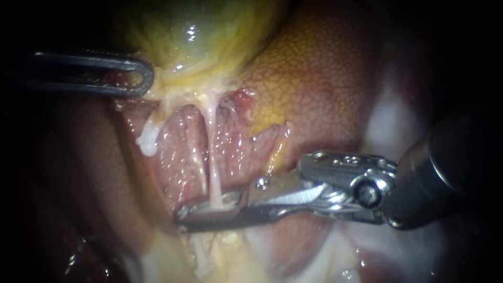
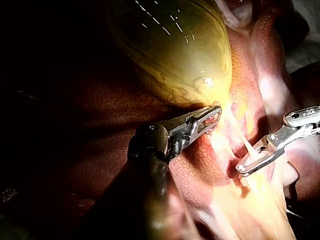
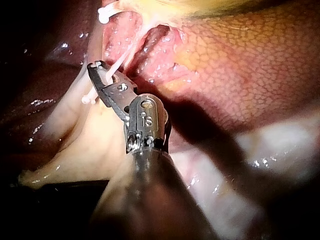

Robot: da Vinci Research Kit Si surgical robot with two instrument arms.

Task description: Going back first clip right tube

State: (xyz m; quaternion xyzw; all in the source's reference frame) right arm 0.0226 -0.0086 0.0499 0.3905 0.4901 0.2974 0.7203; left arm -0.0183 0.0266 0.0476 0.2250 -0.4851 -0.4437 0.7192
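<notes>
A thin white tube (image 1: 212, 157) runs down from the neck of the yellow-green gallbladder (image 1: 199, 31) across raw pink tissue. My right instrument (image 1: 209, 209) reaches in from the right. Its long jaws lie across the tube's lower end, one on each side, open and not yet shut on it. The right wrist view shows the same tube (image 3: 122, 60) passing through those jaws (image 3: 100, 77). My left instrument (image 1: 139, 78) comes from the left, its jaws shut on the gallbladder at its neck, seen too in the left wrist view (image 2: 207, 120). I cannot make out a clip.
The mottled orange-red liver (image 1: 325, 68) lies to the right of the gallbladder. A second whitish strand (image 1: 148, 139) hangs left of the tube. Pale fatty tissue (image 1: 209, 262) lies under the right instrument's jaws. Its bulky wrist (image 1: 367, 191) fills the right side.
</notes>
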